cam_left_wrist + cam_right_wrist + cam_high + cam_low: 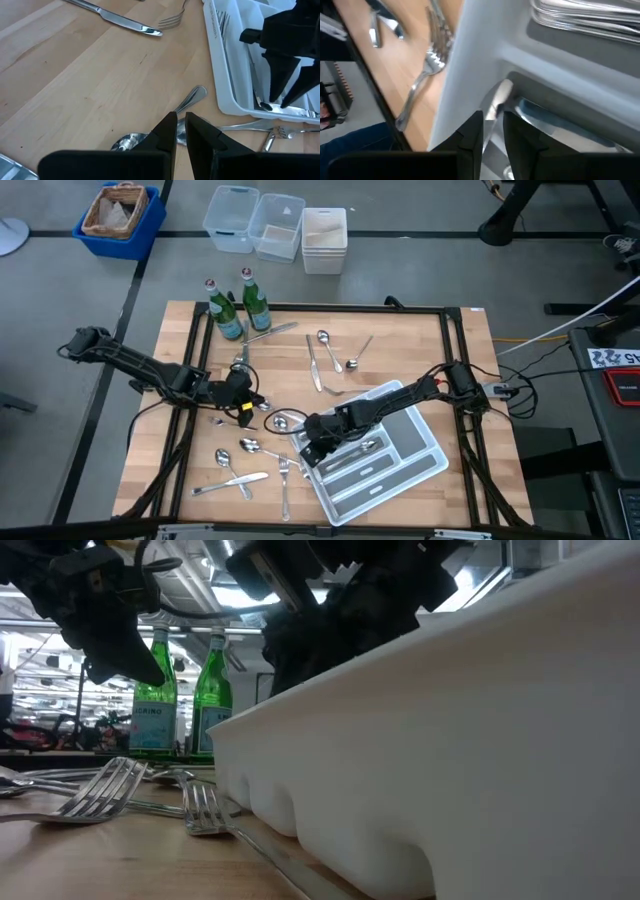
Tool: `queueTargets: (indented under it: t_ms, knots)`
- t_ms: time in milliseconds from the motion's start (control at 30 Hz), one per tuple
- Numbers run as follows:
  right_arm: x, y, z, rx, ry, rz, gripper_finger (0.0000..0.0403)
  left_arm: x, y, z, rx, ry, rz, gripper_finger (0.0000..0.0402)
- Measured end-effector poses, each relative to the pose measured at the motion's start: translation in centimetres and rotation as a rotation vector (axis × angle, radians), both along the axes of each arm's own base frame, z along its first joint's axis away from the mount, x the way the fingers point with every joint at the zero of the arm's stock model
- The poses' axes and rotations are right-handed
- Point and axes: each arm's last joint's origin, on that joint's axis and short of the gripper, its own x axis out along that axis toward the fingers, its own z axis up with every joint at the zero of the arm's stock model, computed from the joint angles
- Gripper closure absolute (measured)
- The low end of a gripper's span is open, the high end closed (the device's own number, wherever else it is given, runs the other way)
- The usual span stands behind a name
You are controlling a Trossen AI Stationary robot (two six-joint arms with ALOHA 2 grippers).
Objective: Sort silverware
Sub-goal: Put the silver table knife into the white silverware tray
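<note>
Shiny forks, spoons and knives lie scattered on the wooden table (pixel 400 340). Several more lie in the white divided tray (pixel 425 472) at the near right. My left gripper (pixel 247 402) is low over the table left of the tray, its fingers closed above a spoon (pixel 192 97). My right gripper (pixel 312 448) reaches down into the tray's left end and is partly open around a slim silver piece (pixel 501 95). Which kind of piece it is does not show. My left gripper is empty, its two fingers shut above the spoon. The spoon lies flat on the table, its handle end (pixel 198 91) pointing toward the tray. My right gripper has the silver piece's handle (pixel 496 107) between its two fingers, a little below the rounded free end. The fingers point down into the tray's compartment beside its left wall (pixel 465 75). The piece's lower part is hidden between the fingers.
Two green glass bottles (pixel 228 315) (pixel 255 302) stand at the table's far left. A knife, a spoon and a fork (pixel 322 362) lie at the far middle, and more pieces (pixel 240 475) lie at the near left. Bins (pixel 275 225) stand beyond the far edge.
</note>
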Motion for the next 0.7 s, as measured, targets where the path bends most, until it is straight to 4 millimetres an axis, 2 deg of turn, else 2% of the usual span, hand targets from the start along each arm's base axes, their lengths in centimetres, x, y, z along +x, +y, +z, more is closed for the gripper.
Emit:
queueTargets:
  t_ms: [300,700]
  knots:
    - [-0.1,-0.1,-0.2,-0.043,0.021,-0.023,0.0324,0.0,0.0,0.0,-0.001,0.001,-0.001,0.0373]
    - [0.1,1.0,0.1,0.004,-0.037,0.025,0.0324,0.0,0.0,0.0,0.010,0.006,-0.023,0.0373]
